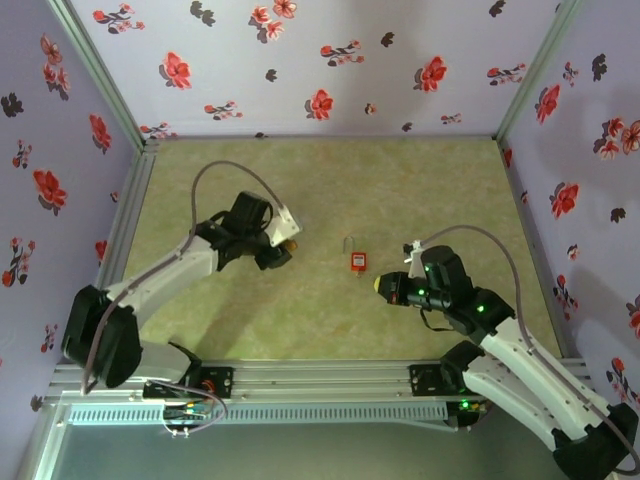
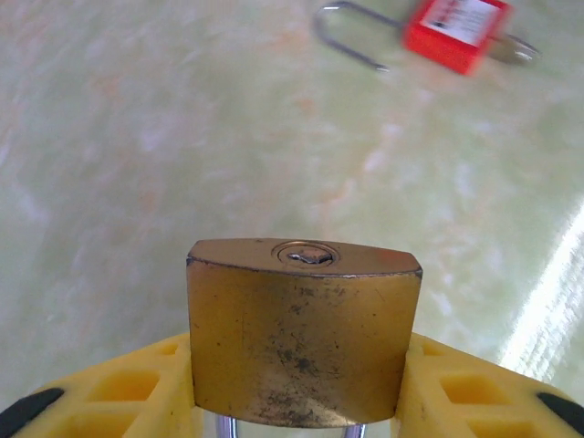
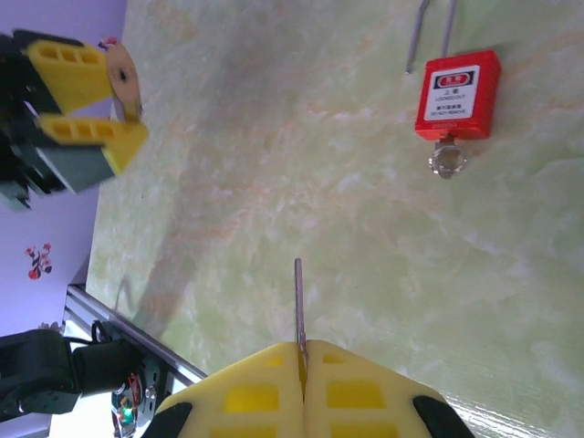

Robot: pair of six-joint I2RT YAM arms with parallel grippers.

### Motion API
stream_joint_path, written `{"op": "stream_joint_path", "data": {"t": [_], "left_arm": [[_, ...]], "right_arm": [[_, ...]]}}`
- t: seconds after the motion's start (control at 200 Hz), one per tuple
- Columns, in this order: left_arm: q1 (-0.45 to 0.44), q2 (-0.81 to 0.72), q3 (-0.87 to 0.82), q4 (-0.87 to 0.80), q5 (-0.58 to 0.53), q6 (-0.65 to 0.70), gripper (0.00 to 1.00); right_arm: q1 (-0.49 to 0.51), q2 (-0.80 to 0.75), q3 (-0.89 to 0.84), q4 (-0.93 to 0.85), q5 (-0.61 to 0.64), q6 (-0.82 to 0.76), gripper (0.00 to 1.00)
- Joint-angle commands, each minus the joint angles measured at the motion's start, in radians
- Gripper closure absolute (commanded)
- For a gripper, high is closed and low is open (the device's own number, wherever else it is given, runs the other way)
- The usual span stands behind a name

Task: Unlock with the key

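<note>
A scuffed brass padlock (image 2: 304, 333) sits clamped between the yellow fingers (image 2: 119, 392) of my left gripper (image 1: 287, 242), held off the table with its keyhole (image 2: 307, 255) facing outward. My right gripper (image 3: 303, 365) is shut on a thin silver key blade (image 3: 297, 301), seen edge-on and sticking straight out past the fingertips. The head of that key is hidden between the pads. In the right wrist view the left gripper (image 3: 87, 100) and the brass padlock (image 3: 123, 87) lie far off at upper left, well apart from the blade. My right gripper (image 1: 381, 285) points left.
A small red padlock (image 1: 357, 261) lies flat on the green mat between the two arms, with a thin silver shackle (image 3: 429, 32) at one end and a silver stub (image 3: 446, 161) at the other. Flowered walls enclose the table. A metal rail (image 1: 300, 378) runs along the near edge.
</note>
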Motion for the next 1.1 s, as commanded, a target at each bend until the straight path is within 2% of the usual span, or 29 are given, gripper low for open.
{"op": "stream_joint_path", "data": {"t": [0.0, 0.27, 0.405, 0.47, 0.71, 0.965, 1.095], "left_arm": [[-0.053, -0.082, -0.048, 0.090, 0.045, 0.215, 0.94], [-0.152, -0.146, -0.090, 0.075, 0.046, 0.289, 0.96], [-0.184, -0.151, -0.109, 0.068, 0.046, 0.288, 0.96], [-0.221, -0.162, -0.116, 0.075, 0.039, 0.287, 0.97], [-0.300, -0.171, -0.109, 0.098, 0.013, 0.290, 0.99], [-0.304, -0.150, -0.116, 0.124, 0.013, 0.262, 0.99], [-0.304, -0.106, -0.114, 0.079, 0.012, 0.253, 0.98]], "right_arm": [[-0.007, 0.025, 0.044, -0.012, -0.052, -0.050, 1.00], [-0.005, 0.136, 0.018, 0.094, -0.187, -0.037, 1.00], [0.011, 0.129, -0.046, 0.286, -0.283, 0.050, 1.00], [0.031, 0.126, -0.047, 0.322, -0.301, 0.057, 1.00], [0.096, 0.173, -0.028, 0.328, -0.302, 0.021, 1.00], [0.101, 0.208, -0.045, 0.372, -0.291, 0.040, 1.00], [0.099, 0.205, -0.040, 0.294, -0.212, 0.025, 1.00]]}}
